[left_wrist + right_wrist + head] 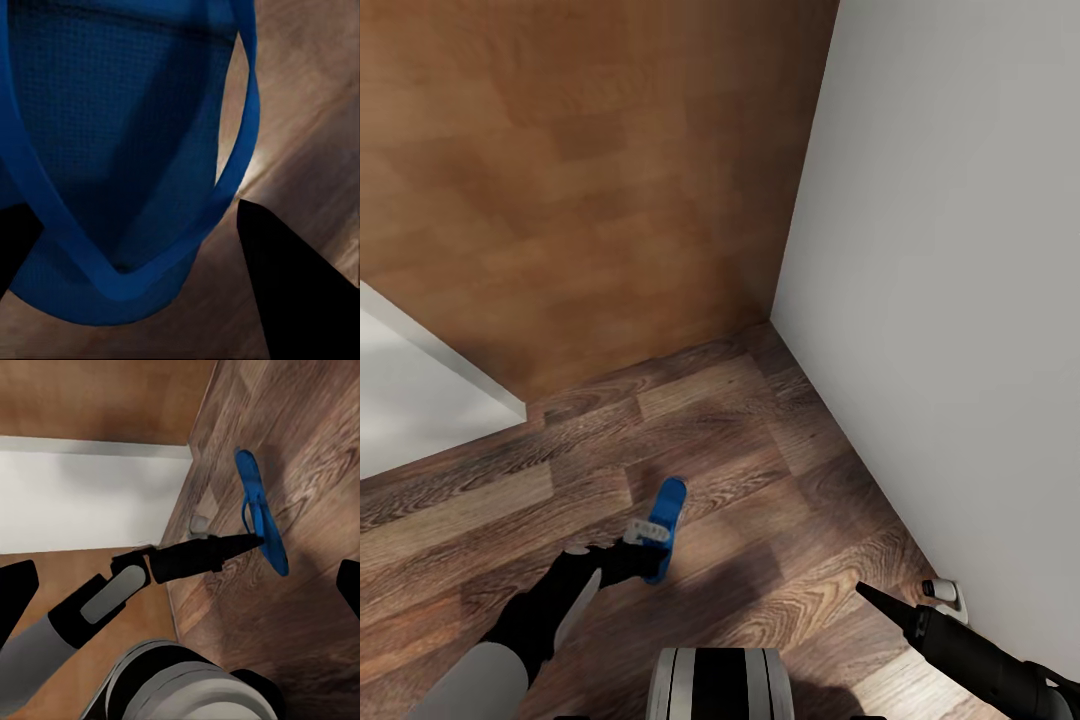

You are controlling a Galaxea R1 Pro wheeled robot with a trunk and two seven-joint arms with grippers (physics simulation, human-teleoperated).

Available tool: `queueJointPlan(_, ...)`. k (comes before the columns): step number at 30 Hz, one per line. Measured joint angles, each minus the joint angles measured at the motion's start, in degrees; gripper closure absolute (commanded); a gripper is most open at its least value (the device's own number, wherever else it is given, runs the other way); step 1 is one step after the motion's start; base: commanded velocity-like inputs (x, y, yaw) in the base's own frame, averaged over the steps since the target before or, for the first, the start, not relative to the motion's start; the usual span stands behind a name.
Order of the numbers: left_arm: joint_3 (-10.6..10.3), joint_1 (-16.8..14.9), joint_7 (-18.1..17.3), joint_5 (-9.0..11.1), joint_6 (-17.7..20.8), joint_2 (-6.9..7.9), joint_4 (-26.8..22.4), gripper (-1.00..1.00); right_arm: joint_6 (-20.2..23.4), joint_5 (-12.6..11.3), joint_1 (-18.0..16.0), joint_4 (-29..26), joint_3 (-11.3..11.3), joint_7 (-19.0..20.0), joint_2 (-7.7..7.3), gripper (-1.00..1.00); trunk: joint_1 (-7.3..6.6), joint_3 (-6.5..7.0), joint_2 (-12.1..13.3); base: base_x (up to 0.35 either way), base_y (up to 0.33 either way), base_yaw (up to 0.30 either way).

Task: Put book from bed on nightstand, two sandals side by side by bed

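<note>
Sandal (665, 525) bright blue, fine woven texture on sole. Floor (760, 450) brown wood plank, dark grain streaks. Wall (960, 300) plain white. Left hand (628, 558) black; forearm grey. Right hand (880, 602) black.

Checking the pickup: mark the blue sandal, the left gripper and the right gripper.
blue sandal (264, 521): right wrist view, on the sole beside the strap.
left gripper (643, 555): head view, at the fingertips against the sandal.
right gripper (875, 600): head view, on the pointed dark tip.
</note>
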Motion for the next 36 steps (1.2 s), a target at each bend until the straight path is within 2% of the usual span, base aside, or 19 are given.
queueJointPlan(3,1.59,0.00,-0.05,2.14,-0.20,0.05,1.02,1.00,-0.02,0.06,0.00,0.03,0.02,-0.06,0.05,-1.00,0.00,0.00,0.00,0.000,0.000,0.000)
queueJointPlan(5,3.73,0.00,-0.34,4.76,-0.25,0.07,1.32,1.00,-0.06,0.07,0.00,0.06,0.03,-0.08,0.06,-1.00,0.00,0.00,0.00,0.000,0.000,0.000)
queueJointPlan(6,5.20,-0.01,-0.97,6.97,-0.02,0.10,1.33,1.00,-0.07,0.10,0.00,0.07,0.03,-0.08,0.07,-1.00,-0.03,0.22,0.01,0.000,0.000,0.000)
queueJointPlan(7,5.90,0.00,-1.46,8.19,0.20,0.12,1.28,1.00,-0.07,0.12,0.00,0.08,0.03,-0.10,0.07,-1.00,-0.06,0.44,0.02,0.000,0.000,0.000)
queueJointPlan(10,6.77,0.00,-3.19,9.85,0.89,0.61,1.23,1.00,-0.11,0.15,0.00,0.08,0.03,-0.15,0.07,-1.00,-0.14,1.10,0.06,0.000,0.000,0.000)
queueJointPlan(21,7.02,0.01,-4.76,10.70,1.39,1.90,1.96,1.00,-0.50,0.45,0.00,0.09,0.03,-0.46,0.08,-1.00,-0.42,3.54,0.21,0.000,0.000,0.000)
queueJointPlan(23,7.06,0.02,-5.08,10.25,1.27,3.14,4.60,1.00,-0.60,0.53,0.00,0.15,0.03,-0.54,0.07,-1.00,-0.47,3.98,0.24,0.000,0.000,0.000)
queueJointPlan(24,7.11,0.01,-5.67,10.64,1.34,3.63,5.22,1.00,-0.62,0.55,0.00,0.19,0.01,-0.54,0.07,-1.00,-0.49,4.21,0.25,0.000,0.000,0.000)
queueJointPlan(26,7.21,0.00,-9.31,10.67,1.27,5.93,6.67,1.00,-0.71,0.59,0.00,0.30,-0.03,-0.53,0.07,-1.00,-0.55,4.65,0.28,0.000,0.000,0.000)
queueJointPlan(27,7.36,-0.01,-12.53,10.79,1.28,7.20,7.04,1.00,-0.74,0.62,0.00,0.37,-0.04,-0.50,0.07,-1.00,-0.57,4.87,0.29,0.000,0.000,0.000)
queueJointPlan(28,7.42,0.00,-14.41,10.96,1.37,7.81,7.17,1.00,-0.75,0.64,0.00,0.41,-0.04,-0.50,0.07,-1.00,-0.60,5.09,0.30,0.000,0.000,0.000)
queueJointPlan(31,7.67,0.01,-25.44,10.93,1.38,9.85,7.80,1.00,-1.61,1.10,0.04,2.79,-0.05,-0.50,0.05,-1.00,-0.68,5.76,0.34,0.000,0.000,0.000)
queueJointPlan(33,7.65,0.02,-28.43,10.55,1.14,10.28,9.24,1.00,-4.10,2.09,0.09,6.17,-0.06,-0.42,0.01,-1.00,-0.72,6.20,0.37,0.000,0.000,0.000)
queueJointPlan(36,7.67,0.03,-29.63,10.40,0.83,10.40,13.37,1.00,-8.39,3.79,0.23,10.89,0.00,-0.37,0.05,-1.00,-0.80,6.86,0.41,0.000,0.000,0.000)
